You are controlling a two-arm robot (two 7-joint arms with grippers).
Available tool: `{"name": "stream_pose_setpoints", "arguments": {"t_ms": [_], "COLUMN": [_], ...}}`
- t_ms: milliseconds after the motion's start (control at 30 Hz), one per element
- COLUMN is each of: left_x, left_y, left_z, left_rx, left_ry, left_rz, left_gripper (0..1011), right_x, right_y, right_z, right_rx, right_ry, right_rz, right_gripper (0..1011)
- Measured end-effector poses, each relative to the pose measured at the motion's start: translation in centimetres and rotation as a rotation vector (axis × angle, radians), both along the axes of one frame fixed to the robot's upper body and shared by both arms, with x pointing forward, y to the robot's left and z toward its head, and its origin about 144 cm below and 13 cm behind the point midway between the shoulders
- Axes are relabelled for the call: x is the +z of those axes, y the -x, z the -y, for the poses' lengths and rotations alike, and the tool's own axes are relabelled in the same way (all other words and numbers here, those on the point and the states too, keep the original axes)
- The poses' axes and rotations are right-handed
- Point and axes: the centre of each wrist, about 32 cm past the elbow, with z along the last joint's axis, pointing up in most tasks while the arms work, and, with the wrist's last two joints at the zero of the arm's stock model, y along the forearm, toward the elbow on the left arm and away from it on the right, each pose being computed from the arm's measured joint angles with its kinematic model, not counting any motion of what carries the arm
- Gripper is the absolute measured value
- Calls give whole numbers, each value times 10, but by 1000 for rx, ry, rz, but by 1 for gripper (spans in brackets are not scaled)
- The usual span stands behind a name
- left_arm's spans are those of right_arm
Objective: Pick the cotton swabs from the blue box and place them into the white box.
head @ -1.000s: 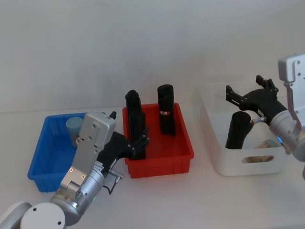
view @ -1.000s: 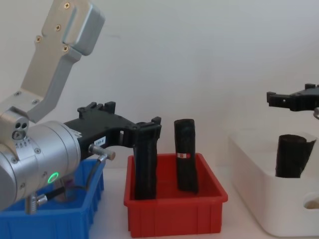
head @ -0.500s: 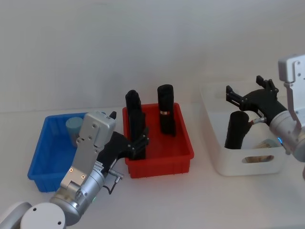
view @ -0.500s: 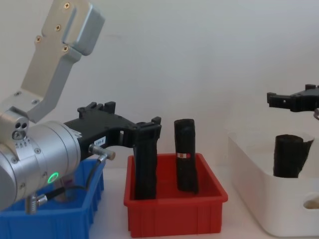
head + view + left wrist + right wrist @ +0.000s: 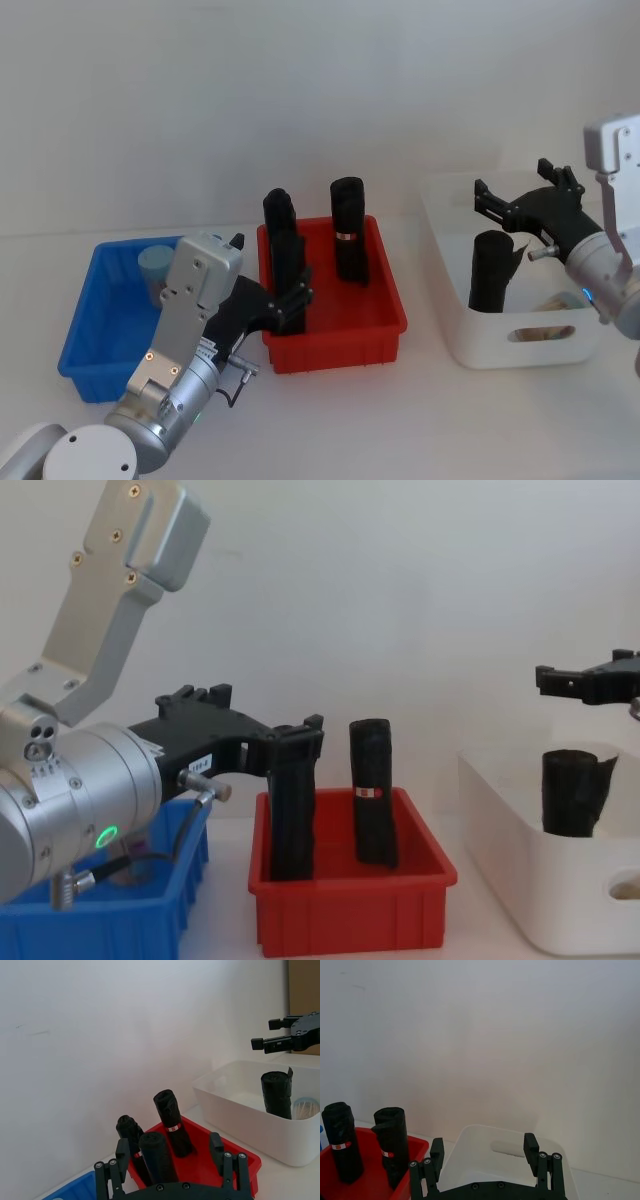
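Step in hand: right arm is hovering over the white box (image 5: 470, 345) with nothing gripped, which I am reading as the gap between a drop-off and the next pick; one swab jar is waiting in the blue box (image 5: 85, 345)
Next move: a hand is going to have to travel to the far end of the blue box, come down over the jar's lid and close on its round sides, then carry it across the red bin (image 5: 340, 345) without clipping the tall rolls
White box: largest bin, smooth white plastic tub with rounded corners and an oval handle cutout, sitting on the bench (image 5: 400, 420) at the right; a black roll (image 5: 492, 272) is leaning inside it, and pale swab sticks are showing beside that roll in the left wrist view
Red bin: shallow glossy rectangle in the middle, holding three upright black rolls (image 5: 348, 240) with crinkled film surfaces
Blue box: shallow rimmed plastic bin at the left
Left hand (image 5: 290, 742): fingers standing apart, empty, hanging at the near left corner of the red bin, beside the blue box
Right hand (image 5: 520, 195): fingers spread apart, empty, above the white box
Cotton swabs (image 5: 156, 268): small cylinder with a pale blue lid, standing in the blue box's far end
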Motion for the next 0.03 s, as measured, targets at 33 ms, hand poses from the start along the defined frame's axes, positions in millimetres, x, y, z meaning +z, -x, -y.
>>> {"name": "stream_pose_setpoints", "arguments": {"t_ms": [33], "left_x": [0], "left_y": [0], "left_z": [0], "left_rx": [0], "left_ry": [0], "left_rz": [0], "left_gripper": [1004], "right_x": [0], "right_y": [0], "right_z": [0], "right_rx": [0], "right_ry": [0], "right_rz": [0], "right_gripper": [1002]}}
